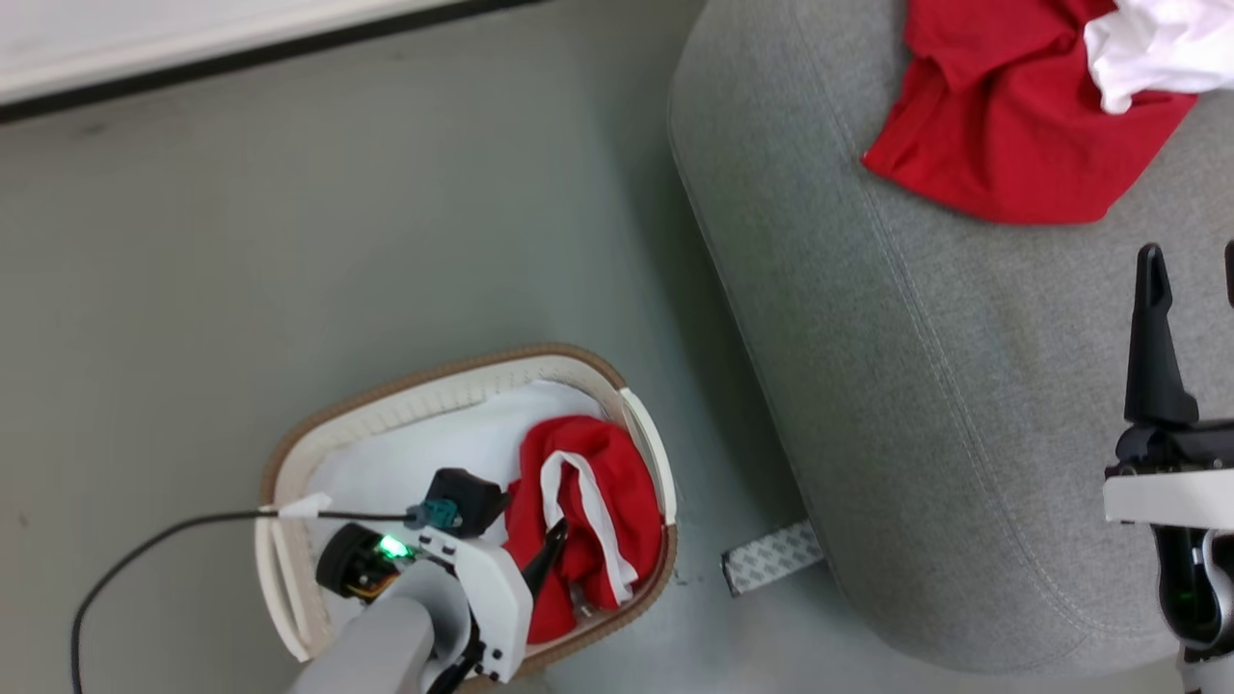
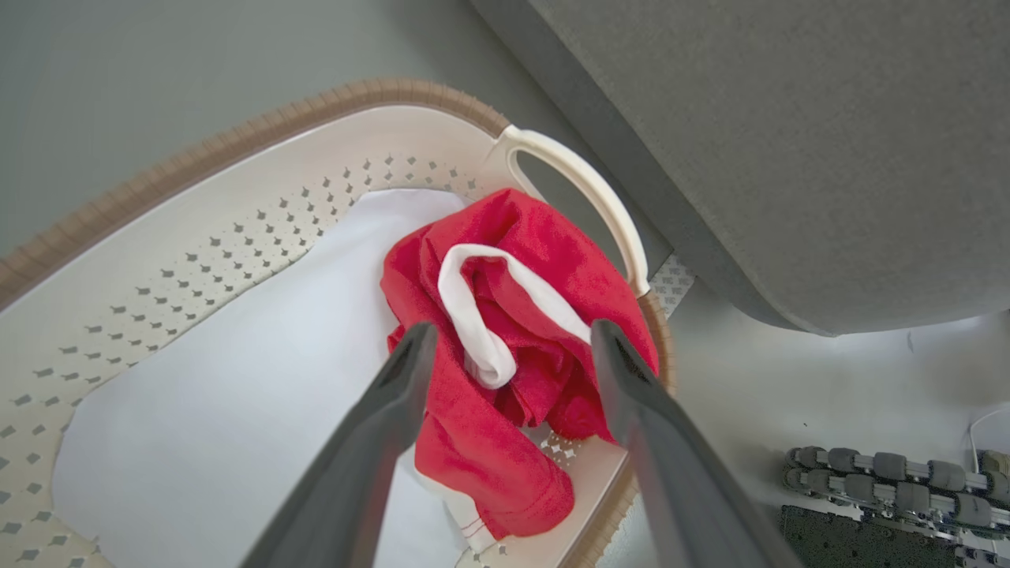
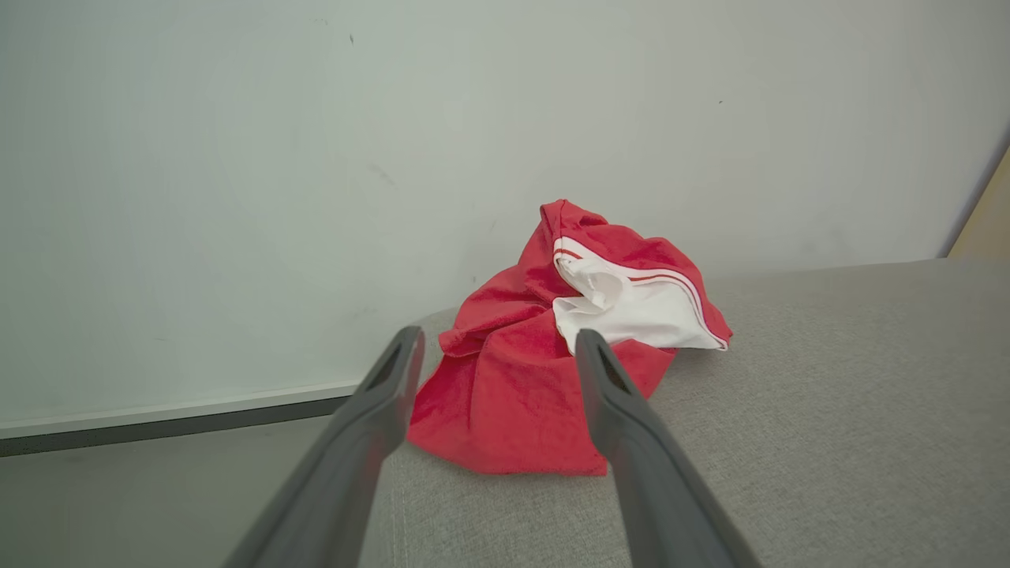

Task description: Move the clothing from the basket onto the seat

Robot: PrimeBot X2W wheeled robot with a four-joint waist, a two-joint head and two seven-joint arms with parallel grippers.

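Note:
A red garment with a white band (image 2: 544, 260) lies bunched at the right end of the white basket (image 2: 237, 142), partly on a plain white cloth (image 2: 237, 379). My left gripper (image 2: 513, 339) is open, one finger on each side of that garment's white band. From the head, the left gripper (image 1: 549, 554) reaches down into the basket (image 1: 463, 381) over the red garment (image 1: 617, 482). A second red garment with white trim (image 3: 505, 394) rests on the grey sofa (image 3: 828, 410). My right gripper (image 3: 497, 343) hangs open above the sofa, short of that garment and holding nothing.
The sofa (image 1: 916, 366) stands right of the basket, with a strip of grey floor between them. A patterned strip (image 1: 771, 557) lies at the sofa's foot. A black cable (image 1: 145, 549) trails left from my left wrist. The wall's baseboard (image 1: 241, 53) runs along the top left.

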